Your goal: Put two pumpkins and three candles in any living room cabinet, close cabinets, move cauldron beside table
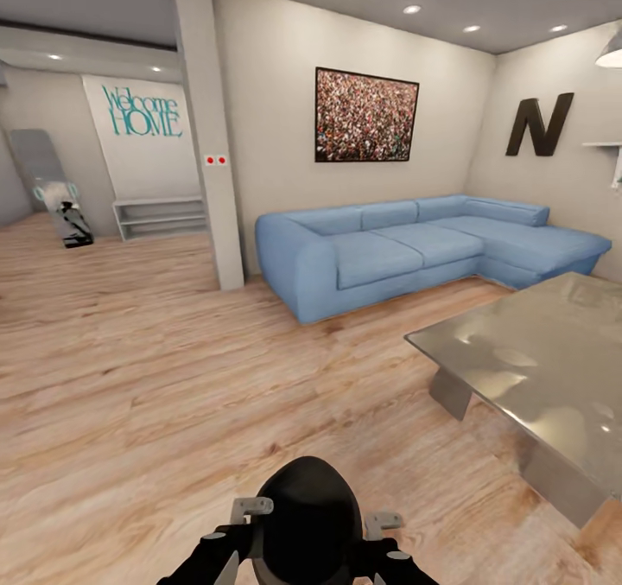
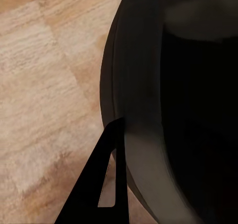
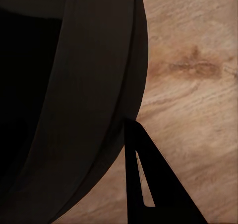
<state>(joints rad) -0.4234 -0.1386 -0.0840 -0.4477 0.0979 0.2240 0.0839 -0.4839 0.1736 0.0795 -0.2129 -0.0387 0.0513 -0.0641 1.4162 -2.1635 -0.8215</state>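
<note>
Two grippers press against the round, dull-black cauldron (image 1: 309, 516) from opposite sides, low and centred in the head view: the left gripper (image 1: 250, 516) at its left flank, the right gripper (image 1: 382, 526) at its right flank. The cauldron sits between them, above the pale wood-plank floor (image 1: 155, 378). In the left wrist view one dark triangular finger (image 2: 101, 184) lies along the cauldron's curved black wall (image 2: 148, 85), touching it at the tip; in the right wrist view one finger (image 3: 148, 184) meets the wall (image 3: 89, 85) the same way. Only one finger of each gripper is seen, so whether the jaws are spread or closed I cannot tell. Ahead and to the right of the grippers stands a low table with a glossy grey metallic top (image 1: 536, 369). Further ahead is a light-blue L-shaped fabric sofa (image 1: 406, 248) against the beige wall, under a dark-framed picture of a crowd (image 1: 366, 116). A grey square pillar (image 1: 212, 136) rises ahead to the left
</note>
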